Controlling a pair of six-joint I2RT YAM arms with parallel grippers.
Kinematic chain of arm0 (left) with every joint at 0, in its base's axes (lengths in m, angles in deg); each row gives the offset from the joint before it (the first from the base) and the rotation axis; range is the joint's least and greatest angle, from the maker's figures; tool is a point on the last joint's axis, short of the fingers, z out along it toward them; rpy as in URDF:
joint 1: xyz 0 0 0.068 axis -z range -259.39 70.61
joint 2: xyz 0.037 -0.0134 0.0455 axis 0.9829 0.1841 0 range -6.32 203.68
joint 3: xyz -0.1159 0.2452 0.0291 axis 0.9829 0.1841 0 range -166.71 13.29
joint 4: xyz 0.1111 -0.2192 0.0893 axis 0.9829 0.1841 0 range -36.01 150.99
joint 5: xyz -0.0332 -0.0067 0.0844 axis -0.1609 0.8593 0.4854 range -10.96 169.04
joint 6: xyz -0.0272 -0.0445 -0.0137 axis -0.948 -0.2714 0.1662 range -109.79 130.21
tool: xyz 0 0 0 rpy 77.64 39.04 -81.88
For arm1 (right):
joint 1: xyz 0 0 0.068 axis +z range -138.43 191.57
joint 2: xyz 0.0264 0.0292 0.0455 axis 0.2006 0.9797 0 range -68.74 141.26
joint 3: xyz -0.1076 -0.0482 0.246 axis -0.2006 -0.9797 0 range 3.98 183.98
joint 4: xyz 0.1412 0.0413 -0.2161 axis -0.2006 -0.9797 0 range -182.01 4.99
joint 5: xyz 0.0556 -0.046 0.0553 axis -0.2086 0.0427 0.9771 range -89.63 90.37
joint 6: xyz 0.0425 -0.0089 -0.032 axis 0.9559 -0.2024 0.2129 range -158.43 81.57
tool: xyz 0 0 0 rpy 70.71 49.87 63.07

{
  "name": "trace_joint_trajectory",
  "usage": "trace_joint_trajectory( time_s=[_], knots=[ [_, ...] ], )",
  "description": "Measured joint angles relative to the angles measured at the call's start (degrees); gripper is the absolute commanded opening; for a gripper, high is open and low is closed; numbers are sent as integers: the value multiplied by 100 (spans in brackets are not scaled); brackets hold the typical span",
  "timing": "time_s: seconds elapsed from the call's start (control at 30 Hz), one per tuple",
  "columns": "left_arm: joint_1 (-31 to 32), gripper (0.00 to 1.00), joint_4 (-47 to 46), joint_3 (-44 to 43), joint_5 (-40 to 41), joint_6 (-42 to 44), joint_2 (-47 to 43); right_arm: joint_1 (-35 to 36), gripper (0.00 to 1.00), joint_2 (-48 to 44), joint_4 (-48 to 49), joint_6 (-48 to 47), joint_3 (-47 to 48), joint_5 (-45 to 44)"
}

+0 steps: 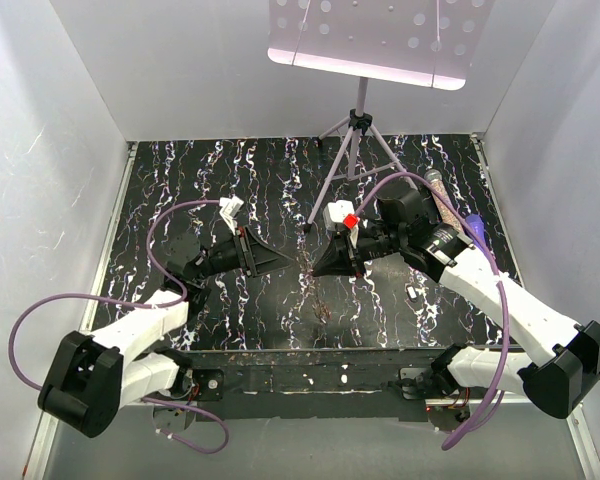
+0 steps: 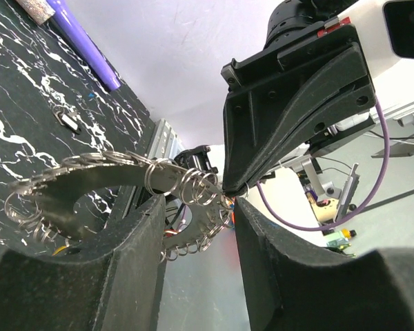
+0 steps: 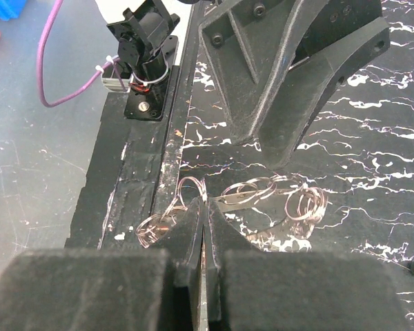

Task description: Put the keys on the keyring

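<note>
The keyring [image 2: 103, 165] is a wide grey loop strung with several small wire rings. It hangs above the table between both arms. My right gripper [image 3: 203, 203] is shut on its thin edge, with loose rings [image 3: 303, 203] fanned out beyond the fingertips. In the left wrist view the right gripper [image 2: 232, 189] pinches the loop at its tip. My left gripper [image 2: 196, 207] stands open just under that spot, with the ringed strand crossing above its fingertips. One small silver piece [image 2: 69, 121], possibly one of the keys, lies flat on the table. Both grippers meet at mid-table [image 1: 302, 266].
A purple-handled tool [image 2: 90, 48] lies at the table's right edge beside a glittery stick [image 1: 441, 198]. A tripod stand [image 1: 352, 140] with a perforated tray rises at the back. The black marbled table [image 1: 230, 160] has white walls on three sides.
</note>
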State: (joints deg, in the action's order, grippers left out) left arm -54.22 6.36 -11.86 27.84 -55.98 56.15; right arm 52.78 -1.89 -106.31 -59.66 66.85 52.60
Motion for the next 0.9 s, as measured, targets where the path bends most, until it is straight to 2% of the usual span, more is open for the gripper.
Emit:
trace_joint_trajectory(
  time_s=[0.9],
  knots=[
    [173, 40, -518, -291, -492, -501, 728, 0, 1, 0, 4, 7, 0, 2]
  ],
)
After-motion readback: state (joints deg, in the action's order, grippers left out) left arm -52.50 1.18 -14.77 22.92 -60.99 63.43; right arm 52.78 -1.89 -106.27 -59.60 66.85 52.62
